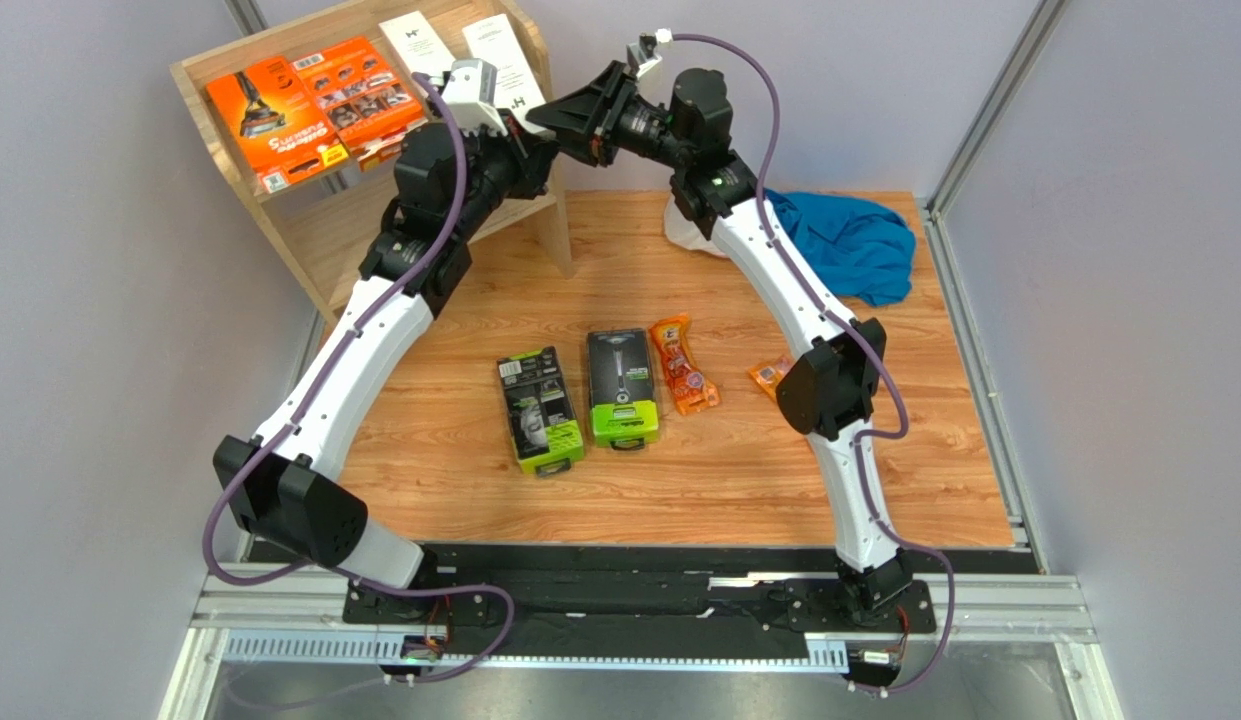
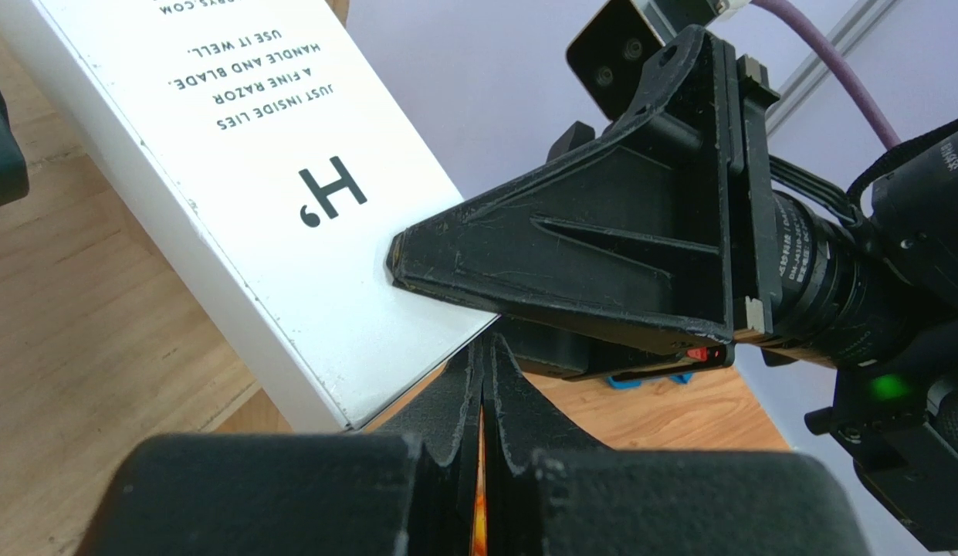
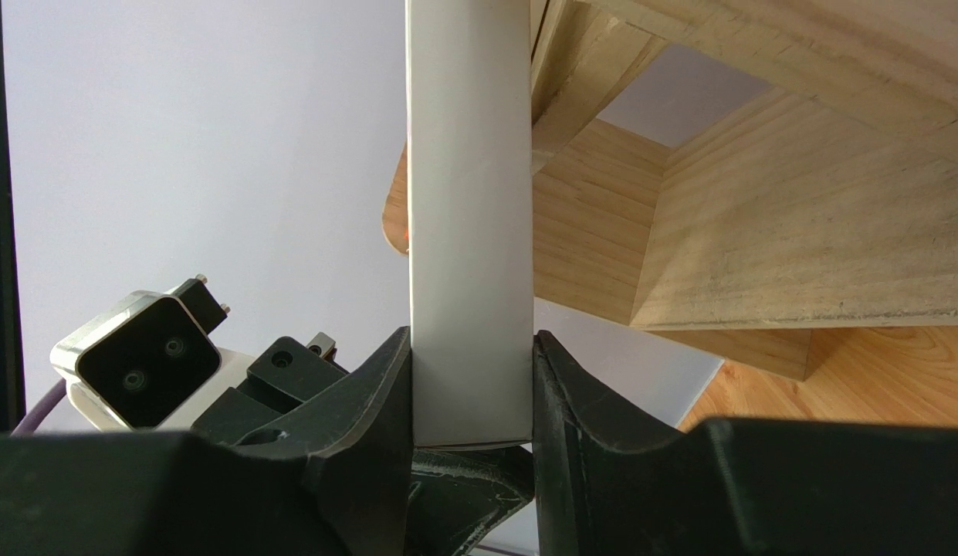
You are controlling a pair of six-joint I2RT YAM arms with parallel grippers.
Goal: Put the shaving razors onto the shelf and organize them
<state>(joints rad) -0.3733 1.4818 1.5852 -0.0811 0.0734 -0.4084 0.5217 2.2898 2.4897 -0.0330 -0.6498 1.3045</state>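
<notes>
Sitting clamped inside the right tool (image 3: pixel 472 348) — slim white box (image 3: pixel 469 197).

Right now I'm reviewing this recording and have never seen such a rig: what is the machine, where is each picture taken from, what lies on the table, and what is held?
Two robot arms sit bolted to a table, each ending in two fingers. The wide picture looks down from above and behind them; the other two come from cameras on the wrists. On the table lie two black-and-green razor packs, two small orange packets and a blue cloth. The shelf holds two flat orange packs and a white box. The right arm's fingers clamp a second slim white box by the shelf; the left arm's fingers are shut on nothing.
</notes>
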